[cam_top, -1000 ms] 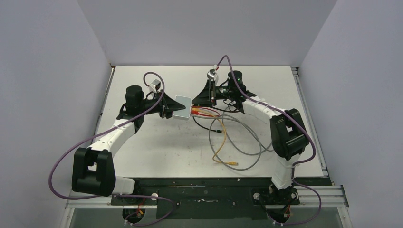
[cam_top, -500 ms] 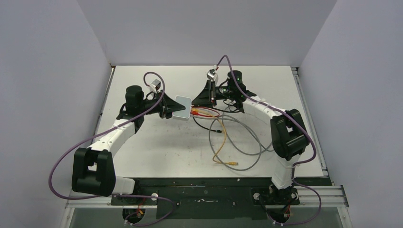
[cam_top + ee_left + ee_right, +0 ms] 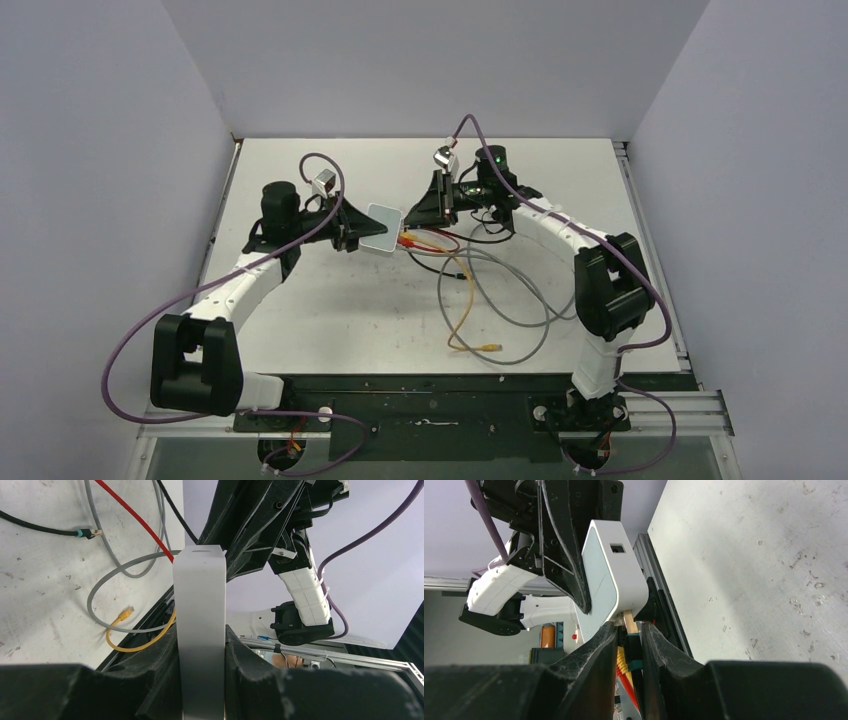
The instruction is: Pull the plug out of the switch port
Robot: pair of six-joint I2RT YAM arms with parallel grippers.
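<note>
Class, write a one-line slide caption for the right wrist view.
Right end effector closed on a plug seated in one narrow edge of the white box.

Both arms reach forward and bend inward, so the wrists nearly meet. The left gripper [image 3: 360, 229] has its jaws clamped on the flat sides of the box [image 3: 200, 605]. The right gripper [image 3: 410, 222] faces it, jaws pinched on a plug [image 3: 630, 622] at the box's edge.

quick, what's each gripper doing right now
left gripper: shut on the switch box, clamping its two flat faces.
right gripper: shut on the plug at the box's narrow edge.
</note>
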